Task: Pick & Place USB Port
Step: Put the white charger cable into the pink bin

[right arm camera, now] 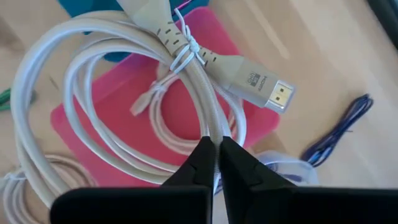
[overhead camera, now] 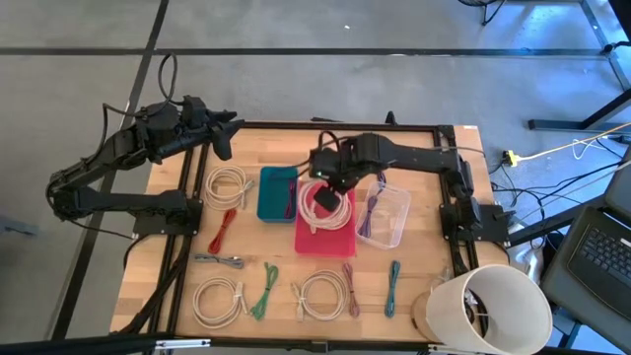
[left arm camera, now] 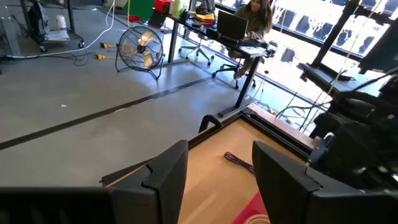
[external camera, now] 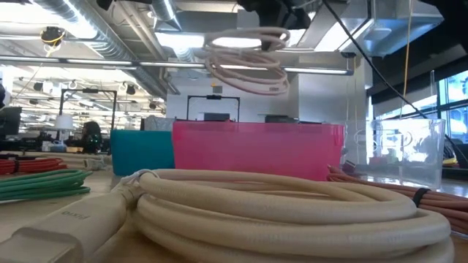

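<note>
We see the right hand above the pink bin, near the middle of the bench. Its fingers are pressed together on a strand of a coiled white cable. The coil hangs below the hand, clear of the bin, as the low view shows. The cable's flat gold-tipped plug is free and points away from the coil; a white tie binds the loops near it. We note a second, thinner white cable lying inside the pink bin beneath the hanging coil.

A teal bin stands touching the pink bin on its left side, and a clear bin stands just beside it on the right, with a purple cable at its wall.

The left hand waits at the far left corner of the bench, away from the bins. Its fingers stand moderately apart and hold nothing.

Other bundled cables lie on the bench: a white coil, a red cable, green cables and further white coils along the near edge. A white bucket lies on its side off the near right corner.
</note>
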### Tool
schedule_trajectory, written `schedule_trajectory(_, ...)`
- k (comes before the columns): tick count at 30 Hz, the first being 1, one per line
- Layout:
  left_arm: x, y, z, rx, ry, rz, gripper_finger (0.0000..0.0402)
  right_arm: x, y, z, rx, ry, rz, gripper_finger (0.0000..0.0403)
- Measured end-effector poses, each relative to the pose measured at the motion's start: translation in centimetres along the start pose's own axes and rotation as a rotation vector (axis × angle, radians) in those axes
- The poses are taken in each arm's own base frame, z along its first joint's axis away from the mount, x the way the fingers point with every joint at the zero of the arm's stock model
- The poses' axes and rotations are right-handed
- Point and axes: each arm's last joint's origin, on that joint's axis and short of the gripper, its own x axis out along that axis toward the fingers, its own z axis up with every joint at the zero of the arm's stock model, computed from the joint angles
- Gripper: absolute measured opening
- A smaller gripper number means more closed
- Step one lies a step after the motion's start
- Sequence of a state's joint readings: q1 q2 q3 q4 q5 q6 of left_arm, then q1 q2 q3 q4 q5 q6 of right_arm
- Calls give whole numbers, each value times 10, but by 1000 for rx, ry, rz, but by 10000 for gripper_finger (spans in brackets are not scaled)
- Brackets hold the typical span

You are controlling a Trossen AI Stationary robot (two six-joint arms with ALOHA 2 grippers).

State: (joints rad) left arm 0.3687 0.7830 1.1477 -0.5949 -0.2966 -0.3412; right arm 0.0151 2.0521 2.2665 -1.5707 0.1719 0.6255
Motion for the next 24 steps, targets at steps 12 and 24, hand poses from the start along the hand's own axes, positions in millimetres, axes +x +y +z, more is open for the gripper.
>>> schedule_trajectory(12, 0, 0, 0, 3, 3, -2, 173, 58, 9, -11, -14, 156, -14, 7)
schedule_trajectory(24, 0, 0, -1, 16, 6, -2, 173, 134, -4, -17, -8, 202, 22, 7)
